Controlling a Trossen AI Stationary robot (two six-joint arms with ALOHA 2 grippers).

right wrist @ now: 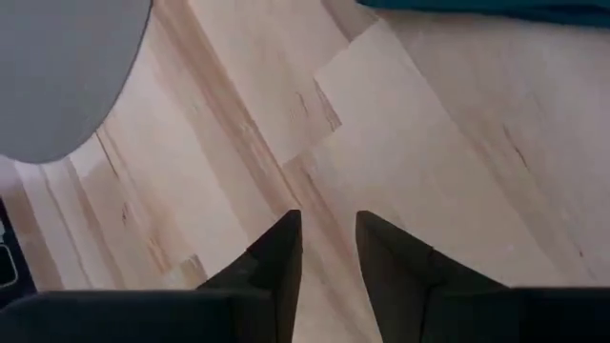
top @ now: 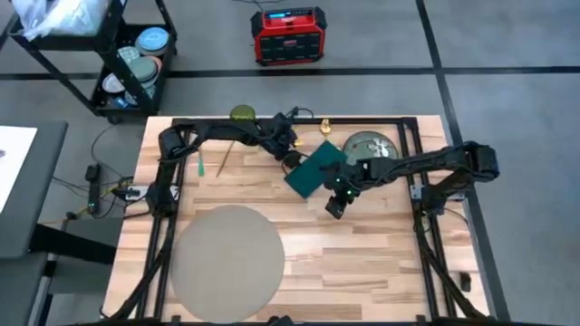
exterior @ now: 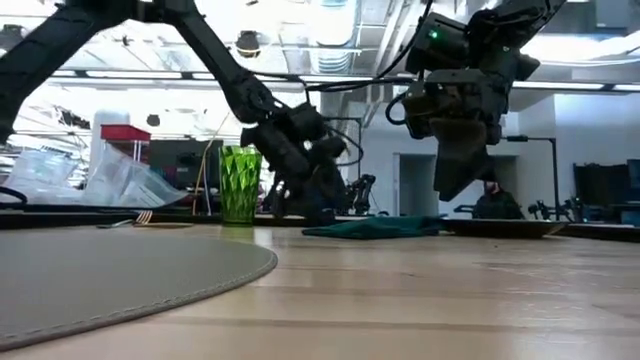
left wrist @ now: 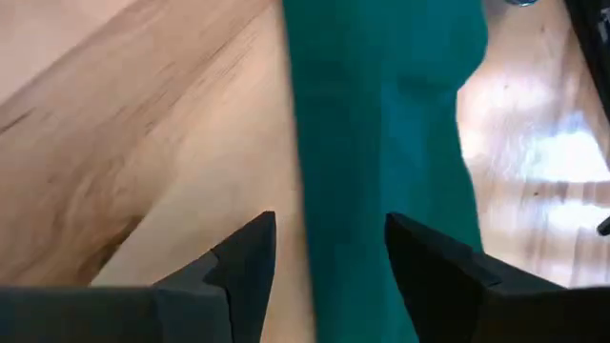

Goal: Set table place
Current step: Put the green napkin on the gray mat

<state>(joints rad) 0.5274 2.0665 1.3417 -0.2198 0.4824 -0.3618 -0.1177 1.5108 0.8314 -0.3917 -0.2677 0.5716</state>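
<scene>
So the table [top: 362, 263] is barely set at this point. The big round mat [top: 225, 261], the actual place, is lying flat on it with nothing on top, well away from both hands on the near side.

Everything else sits bunched at the far end. The green plate [top: 373, 145] is just behind the right arm, not on the mat. The dark green cloth [top: 314, 168] lies flat between the two hands. A green glass [exterior: 239, 183] stands off beyond the left hand, and there's what looks like a couple of utensils [top: 210, 164] under the left arm, too small to tell which ones.

Left hand [left wrist: 329, 252] is low over the cloth with its fingers spread, one either side of the cloth's edge, nothing pinched yet. Right hand [right wrist: 329, 238] hangs in the air just past the cloth toward the mat, fingers a little apart and empty, bare wood below it.

My guess: the cloth is going first, and plate, glass and utensils are all left to do.
</scene>
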